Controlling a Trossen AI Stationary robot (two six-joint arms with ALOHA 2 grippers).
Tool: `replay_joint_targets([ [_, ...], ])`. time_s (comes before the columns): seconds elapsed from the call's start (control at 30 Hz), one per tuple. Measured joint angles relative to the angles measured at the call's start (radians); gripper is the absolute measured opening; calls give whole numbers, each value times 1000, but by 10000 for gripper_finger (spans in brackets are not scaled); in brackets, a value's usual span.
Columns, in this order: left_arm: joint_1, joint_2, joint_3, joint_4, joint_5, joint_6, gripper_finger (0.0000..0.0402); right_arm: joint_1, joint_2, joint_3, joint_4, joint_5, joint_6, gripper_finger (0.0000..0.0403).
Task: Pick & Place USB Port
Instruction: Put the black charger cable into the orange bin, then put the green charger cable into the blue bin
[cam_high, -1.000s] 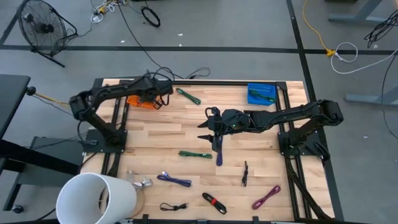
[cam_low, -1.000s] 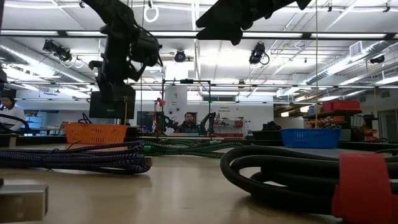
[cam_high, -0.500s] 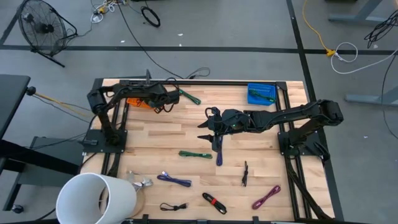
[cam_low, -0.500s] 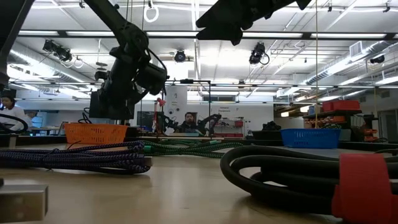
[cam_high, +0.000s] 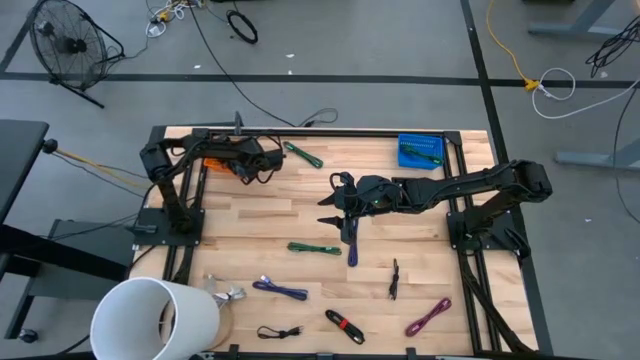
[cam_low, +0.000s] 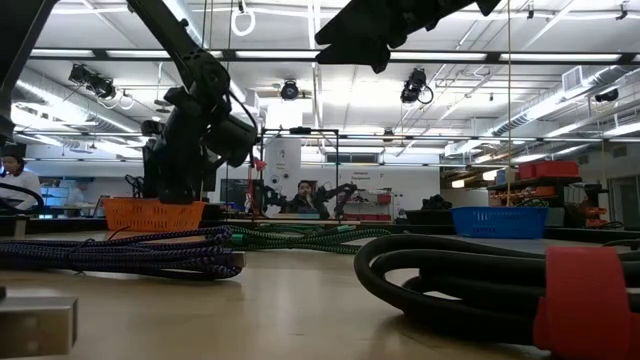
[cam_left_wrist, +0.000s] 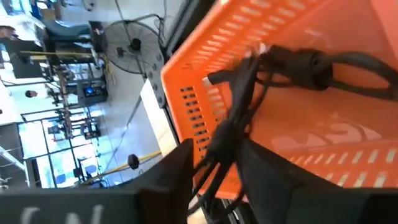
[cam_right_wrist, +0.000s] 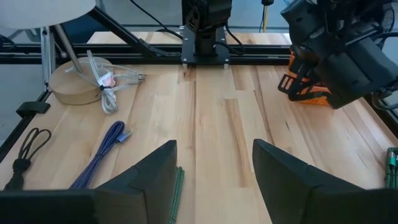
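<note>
Over the orange basket (cam_left_wrist: 348, 155) the left gripper (cam_left_wrist: 214, 165) had just parted its fingers, the black USB cable (cam_left_wrist: 292, 62) draping into the basket, seemingly delivered, while the right gripper (cam_right_wrist: 214, 168) waited half open mid-table.

left end effector (cam_left_wrist: 214, 168) lower (opening), over orange basket (cam_left_wrist: 348, 143)

Grey concrete floor (cam_high: 400, 40); black fan (cam_high: 62, 40); ceiling lights (cam_low: 290, 90); seated person (cam_low: 303, 196).
</note>
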Motion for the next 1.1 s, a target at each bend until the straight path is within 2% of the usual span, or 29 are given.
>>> replay_joint_targets([
  [0.27,0,-2,0,21,-19,13,195,0,0,0,0,0,-1,212],
  [0.53,-68,-3,47,32,-10,135,192,0,0,0,1,1,-2,212],
  [0.73,-162,-3,111,186,9,309,191,0,0,0,1,1,-1,212],
  [0.83,-193,-3,117,379,125,444,190,0,0,0,1,0,-1,212],
  [0.93,-207,-3,117,571,334,560,190,0,0,0,1,0,-1,212],
  [1.0,-208,-3,117,678,437,589,190,0,0,0,0,0,-1,212],
  [1.1,-199,-3,117,786,460,602,190,0,0,0,0,-13,0,212],
])
